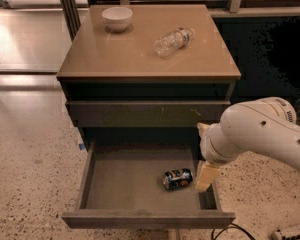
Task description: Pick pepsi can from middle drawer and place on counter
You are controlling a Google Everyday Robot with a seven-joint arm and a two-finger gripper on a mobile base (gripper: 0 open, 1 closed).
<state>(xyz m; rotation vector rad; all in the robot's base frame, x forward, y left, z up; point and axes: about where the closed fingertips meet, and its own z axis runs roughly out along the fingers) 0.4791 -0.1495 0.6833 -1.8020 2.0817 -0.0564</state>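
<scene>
Gripper [206,176] hanging low inside the open drawer [147,219], at its right-hand wall. It is wide open, and it holds nothing that can be seen. The can [177,179] lies on its side on the drawer floor just beside the gripper, toward the drawer's middle, apparently not touching it. The counter [115,54] lies well above and beyond the gripper.

Risks, as judged:
- A lying can rolls. A sideways nudge from the gripper could push it away across the floor instead of seating it.
- The gripper stands close to the drawer wall, so a poor approach could scrape that wall.
- Lifting out, the bulky arm [260,134] could catch the shut drawer front [140,113] overhead.
- On the counter, a careless placement could strike the bottle [173,41].

Count: one can, one open drawer, one shut drawer front, one counter, one bottle, one bowl [117,18], one gripper.
</scene>
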